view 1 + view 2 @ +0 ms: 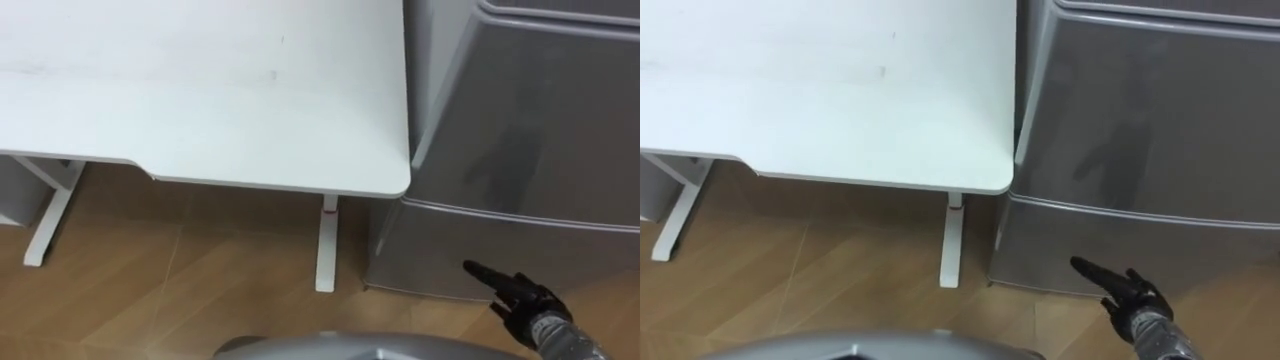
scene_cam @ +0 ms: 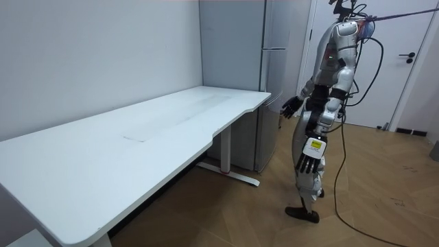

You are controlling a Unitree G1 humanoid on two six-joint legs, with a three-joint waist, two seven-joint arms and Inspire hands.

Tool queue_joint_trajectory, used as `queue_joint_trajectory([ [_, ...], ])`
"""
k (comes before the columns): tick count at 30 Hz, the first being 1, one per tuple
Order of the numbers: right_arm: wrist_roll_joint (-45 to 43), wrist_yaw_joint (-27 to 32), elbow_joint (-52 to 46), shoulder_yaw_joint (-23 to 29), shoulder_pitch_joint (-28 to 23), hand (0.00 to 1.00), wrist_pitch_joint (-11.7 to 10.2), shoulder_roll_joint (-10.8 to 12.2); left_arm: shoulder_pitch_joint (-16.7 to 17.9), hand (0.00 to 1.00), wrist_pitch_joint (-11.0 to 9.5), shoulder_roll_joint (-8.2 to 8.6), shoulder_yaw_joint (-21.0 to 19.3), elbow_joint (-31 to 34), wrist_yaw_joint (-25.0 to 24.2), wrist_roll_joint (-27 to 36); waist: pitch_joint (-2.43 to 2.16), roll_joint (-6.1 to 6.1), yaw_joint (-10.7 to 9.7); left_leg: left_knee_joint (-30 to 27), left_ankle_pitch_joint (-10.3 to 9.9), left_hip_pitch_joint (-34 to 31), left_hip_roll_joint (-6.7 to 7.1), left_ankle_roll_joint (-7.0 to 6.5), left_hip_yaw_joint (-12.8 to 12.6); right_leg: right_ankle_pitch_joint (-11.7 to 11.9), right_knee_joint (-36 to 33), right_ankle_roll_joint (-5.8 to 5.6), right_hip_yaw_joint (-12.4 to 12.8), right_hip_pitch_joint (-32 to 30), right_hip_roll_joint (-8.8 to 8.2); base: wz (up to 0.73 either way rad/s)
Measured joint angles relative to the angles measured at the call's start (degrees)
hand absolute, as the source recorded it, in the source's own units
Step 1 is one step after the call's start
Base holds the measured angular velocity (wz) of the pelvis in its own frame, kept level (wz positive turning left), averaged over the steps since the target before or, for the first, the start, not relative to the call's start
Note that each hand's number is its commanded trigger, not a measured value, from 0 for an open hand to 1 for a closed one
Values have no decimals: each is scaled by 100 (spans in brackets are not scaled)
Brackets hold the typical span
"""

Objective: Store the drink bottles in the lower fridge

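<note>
Fridge [image 1: 530, 120] and white tabletop [image 1: 200, 90] are seen side by side on a wooden floor [image 1: 150, 290], the fridge set just beside the tabletop's right end. The lower door [image 1: 480, 250] of the fridge is shut. The right robot hand [image 1: 522, 296] is held low before that door, loosely open, with one finger stretched towards it and nothing held. Whether the fingertip touches the door cannot be told. In the room view the robot is shown standing in front of the fridge, and the left robot hand [image 2: 309, 163] is hung at its side, fingers relaxed and empty.
</note>
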State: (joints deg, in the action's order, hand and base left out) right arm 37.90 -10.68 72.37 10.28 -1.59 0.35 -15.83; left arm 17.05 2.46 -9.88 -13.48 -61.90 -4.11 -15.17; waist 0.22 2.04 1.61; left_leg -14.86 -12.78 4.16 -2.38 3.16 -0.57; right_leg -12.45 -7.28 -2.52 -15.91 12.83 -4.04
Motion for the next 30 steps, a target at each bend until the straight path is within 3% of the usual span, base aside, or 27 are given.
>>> queue_joint_trajectory([
  [7,-572,14,351,-2,-384,0,106,92,-3,0,15,-20,-6,-43,-15,-9,-5,40,32,-80,-14,-38,9,-22,17,-7,24,2,25,-16,2,3],
  [15,-1337,11,423,-172,-640,0,220,216,-64,0,146,-31,-33,-149,-52,-65,-14,-55,9,-46,-22,-53,-4,-35,-63,-11,-44,4,137,-108,-1,-6],
  [25,-1318,-337,591,-140,-868,0,350,281,-300,0,281,-15,-93,-245,-50,-20,-22,-71,-152,-37,-29,-98,-10,-44,-114,-10,-67,6,202,-203,-2,-1],
  [30,-1375,-451,622,-53,-903,0,354,283,-524,0,264,-15,-96,-240,-38,-20,-22,-77,-163,36,-31,-38,-13,-48,-231,-12,-68,4,383,-249,-4,-13],
])
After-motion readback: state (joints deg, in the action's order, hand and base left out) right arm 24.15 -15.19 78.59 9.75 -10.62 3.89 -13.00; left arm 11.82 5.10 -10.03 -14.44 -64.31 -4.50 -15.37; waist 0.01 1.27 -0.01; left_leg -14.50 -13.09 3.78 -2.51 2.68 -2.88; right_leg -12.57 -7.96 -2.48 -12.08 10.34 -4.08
